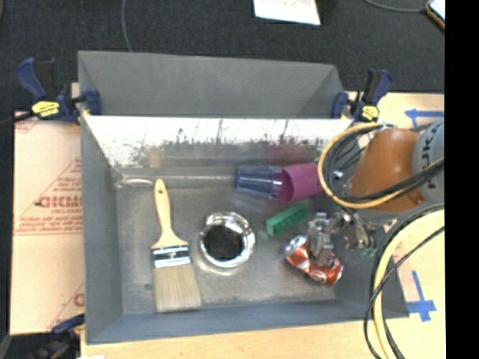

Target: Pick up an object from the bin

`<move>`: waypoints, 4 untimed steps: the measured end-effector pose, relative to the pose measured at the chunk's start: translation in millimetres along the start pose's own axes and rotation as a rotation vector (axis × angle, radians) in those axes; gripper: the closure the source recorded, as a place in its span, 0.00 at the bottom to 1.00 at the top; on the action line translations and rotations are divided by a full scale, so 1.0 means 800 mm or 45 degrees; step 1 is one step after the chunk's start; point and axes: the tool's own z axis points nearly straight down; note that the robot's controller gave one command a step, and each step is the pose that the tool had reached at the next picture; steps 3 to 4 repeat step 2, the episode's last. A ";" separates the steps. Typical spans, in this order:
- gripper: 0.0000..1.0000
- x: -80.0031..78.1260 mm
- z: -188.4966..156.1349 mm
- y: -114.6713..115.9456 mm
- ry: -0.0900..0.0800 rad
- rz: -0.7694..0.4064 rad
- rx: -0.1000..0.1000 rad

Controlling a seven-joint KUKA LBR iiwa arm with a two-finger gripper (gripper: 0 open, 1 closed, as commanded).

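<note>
— Red can [328, 274], the squashed one: where is it?
— Go from the left of the bin [101, 223]: a paintbrush [171, 249], a shiny round cup [224, 239], a blue cup [258, 182] stuck into a purple cup [303, 182], a green block [287, 219]. The can lies at the right end, near the front wall.
— And the claw [323, 251]?
— Right on top of the can. Nobody can tell if it is apart or together.
</note>
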 end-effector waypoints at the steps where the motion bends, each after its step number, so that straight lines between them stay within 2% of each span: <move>1: 1.00 0.000 0.000 0.000 0.000 -0.001 0.000; 2: 1.00 0.003 -0.037 0.001 0.013 -0.002 -0.003; 4: 1.00 0.003 -0.037 0.001 0.013 -0.002 -0.003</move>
